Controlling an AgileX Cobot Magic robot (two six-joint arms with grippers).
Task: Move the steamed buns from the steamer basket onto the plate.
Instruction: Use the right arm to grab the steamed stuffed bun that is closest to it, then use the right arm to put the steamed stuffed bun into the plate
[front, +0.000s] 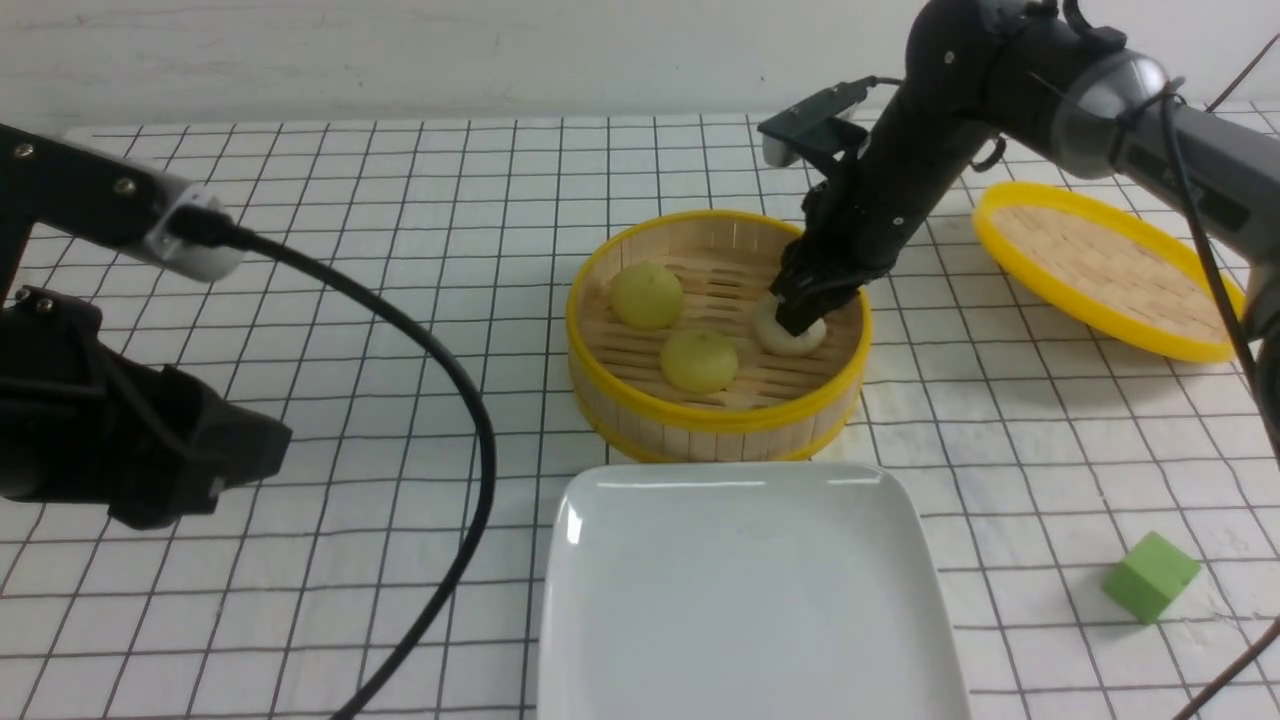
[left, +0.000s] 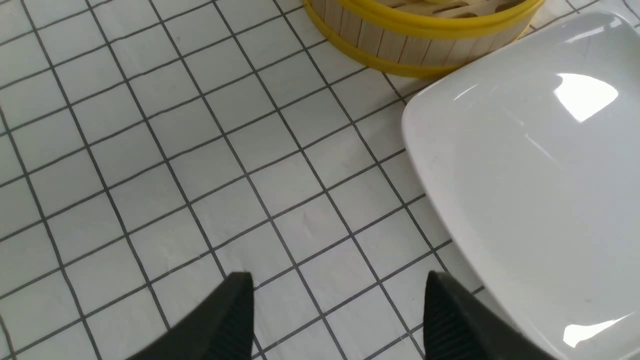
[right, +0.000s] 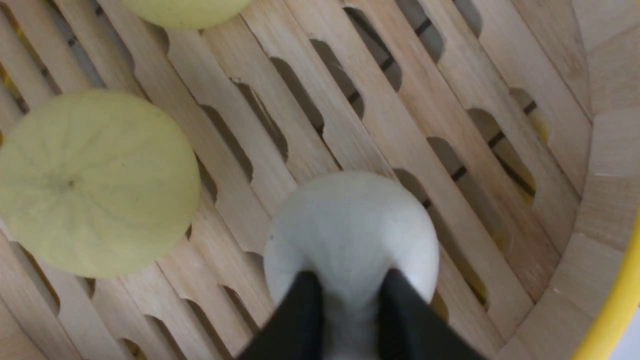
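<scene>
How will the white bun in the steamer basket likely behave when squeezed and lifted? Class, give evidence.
Probably soft: the white bun bulges around the right gripper pinching it. Dome-shaped, it would likely sit rather than roll once set down. Gripped near one edge, it might sag or slip.

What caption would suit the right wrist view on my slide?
Inside the basket, the right pincer squeezes the white bun; a yellow bun lies apart.

Basket (front: 700, 435): pale wood slats, smooth yellow rims.
Plate (front: 740, 600): glossy white, bright reflections.
Buns (front: 698, 360): smooth, matt skins.
Counter (front: 400, 200): matt white, dark grid lines.
Lid (front: 1100, 265): woven strips, yellow rim.
Cube (front: 1150, 577): matt green.
</scene>
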